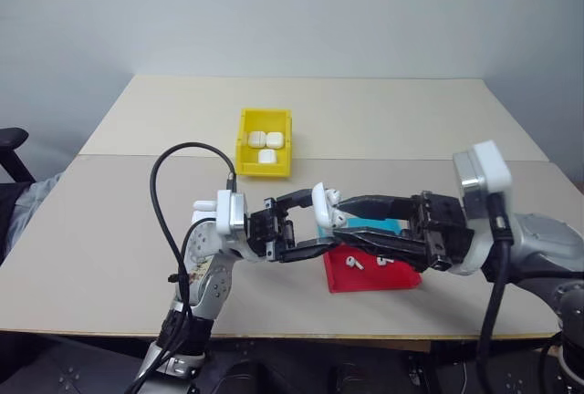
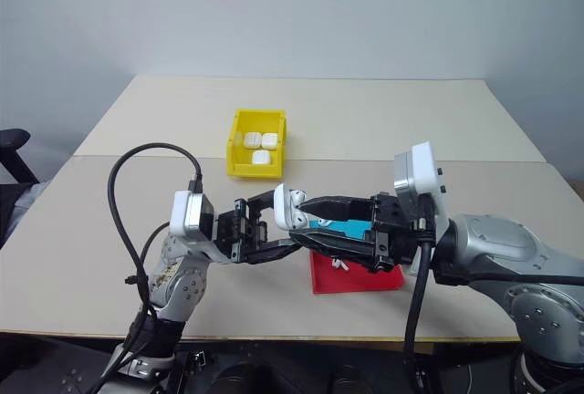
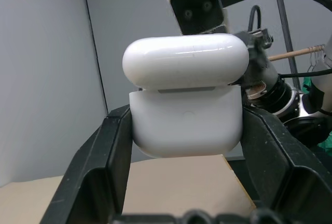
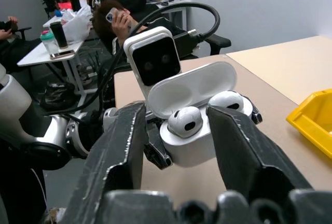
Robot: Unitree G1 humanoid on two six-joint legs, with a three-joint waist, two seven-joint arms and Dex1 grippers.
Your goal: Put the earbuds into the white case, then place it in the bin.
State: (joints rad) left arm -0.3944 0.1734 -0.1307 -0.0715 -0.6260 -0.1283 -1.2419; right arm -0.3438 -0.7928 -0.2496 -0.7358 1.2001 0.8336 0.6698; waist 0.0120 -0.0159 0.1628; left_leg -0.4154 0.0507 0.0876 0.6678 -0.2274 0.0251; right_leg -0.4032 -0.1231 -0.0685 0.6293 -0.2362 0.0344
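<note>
While the left claw (image 1: 310, 222) clamps the white case (image 1: 324, 206) with its lid up above the red tray (image 1: 370, 271), the right claw (image 4: 176, 130) stands parted around it, two earbuds (image 4: 185, 121) seated inside. Beyond on the bench (image 1: 411, 120), the bin (image 1: 265, 143) holds three cases.
</note>
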